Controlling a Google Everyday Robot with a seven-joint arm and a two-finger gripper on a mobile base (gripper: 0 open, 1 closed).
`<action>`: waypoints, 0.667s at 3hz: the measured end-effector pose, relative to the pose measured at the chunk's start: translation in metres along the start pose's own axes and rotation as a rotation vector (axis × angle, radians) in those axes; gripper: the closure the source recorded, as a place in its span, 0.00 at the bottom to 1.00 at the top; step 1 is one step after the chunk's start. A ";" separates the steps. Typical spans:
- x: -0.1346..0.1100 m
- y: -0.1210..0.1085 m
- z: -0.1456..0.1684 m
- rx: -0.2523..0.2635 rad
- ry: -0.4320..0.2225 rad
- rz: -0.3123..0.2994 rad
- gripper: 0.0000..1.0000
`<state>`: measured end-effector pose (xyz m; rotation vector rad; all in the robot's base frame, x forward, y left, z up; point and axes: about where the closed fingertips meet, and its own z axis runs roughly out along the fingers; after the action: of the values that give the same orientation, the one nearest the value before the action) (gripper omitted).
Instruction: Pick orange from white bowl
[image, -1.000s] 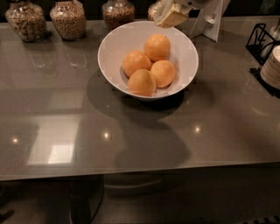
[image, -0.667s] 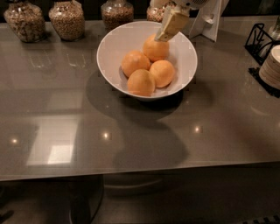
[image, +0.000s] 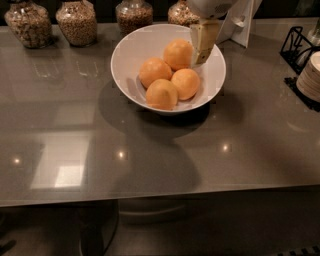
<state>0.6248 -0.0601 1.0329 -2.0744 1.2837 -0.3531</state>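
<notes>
Camera view. Since the earlier frames we see the gripper (image: 201, 56) turn above the white bowl (image: 126, 55); the bowl and its fruit lie as before. The cream-coloured gripper now hangs tilted above the bowl's far right side, its tip appearing just beside the rear orange (image: 177, 54). We cannot tell if it touches the fruit, nor whether it is spread or pressed together. Three other oranges (image: 161, 93) lie in front of the rear one, all four packed together and touching in the bottom of the bowl. The bowl stands on a glossy grey counter (image: 150, 165). Along the counter's back edge, behind the bowl, stand four glass jars (image: 76, 22) of grain. At the right edge we note a black wire rack (image: 299, 46) and, in front of it, a stack of pale dishes (image: 311, 76).
</notes>
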 end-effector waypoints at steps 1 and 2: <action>0.004 0.004 0.013 0.002 0.028 -0.199 0.00; 0.003 0.003 0.013 0.000 0.025 -0.284 0.00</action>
<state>0.6309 -0.0580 1.0206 -2.2622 1.0019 -0.5055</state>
